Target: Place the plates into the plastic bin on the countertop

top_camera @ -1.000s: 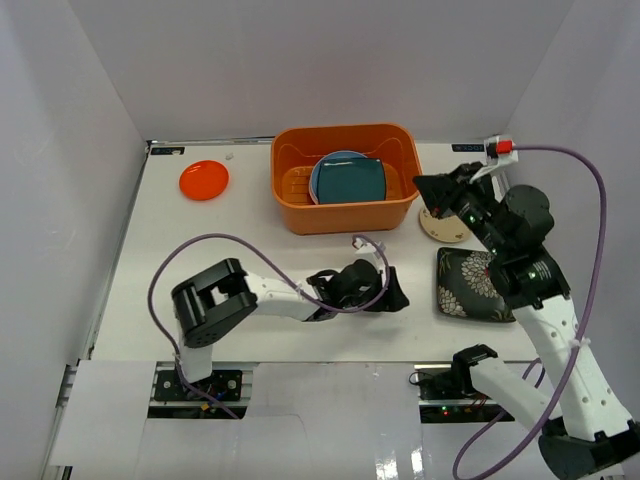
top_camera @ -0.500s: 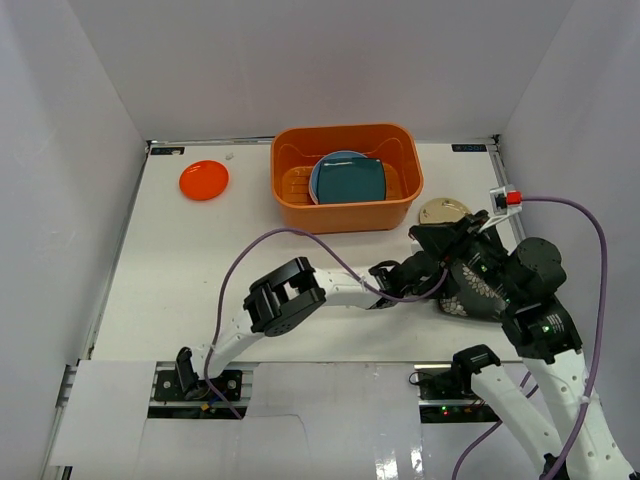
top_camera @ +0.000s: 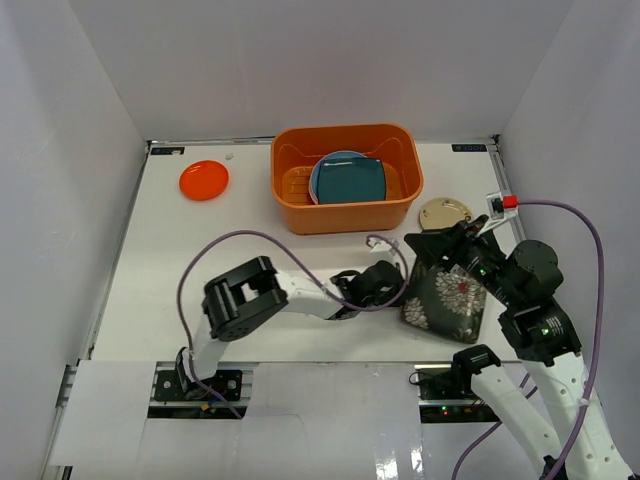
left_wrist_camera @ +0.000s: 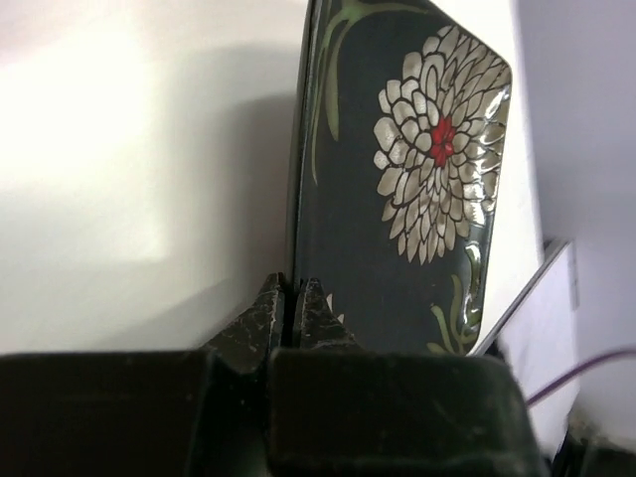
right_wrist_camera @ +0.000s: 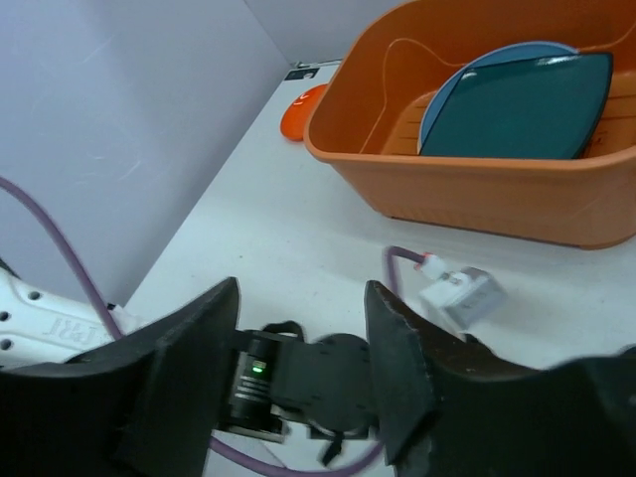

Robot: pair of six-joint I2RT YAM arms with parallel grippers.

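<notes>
black plate (left_wrist_camera: 417, 199) rim pinched in left hand (left_wrist_camera: 293, 290); right hand (right_wrist_camera: 300, 294) parted, seemingly empty.

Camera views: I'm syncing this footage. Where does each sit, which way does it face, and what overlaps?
Top external: above, behind the bases, looking down at the white table; both arms show.
Left wrist: looks along the shut left gripper at the black square flowered plate it pinches.
Right wrist: faces the orange plastic bin between the fingers of the open right gripper.
Shared: top and right wrist both show the bin; top and left wrist, the plate.
</notes>
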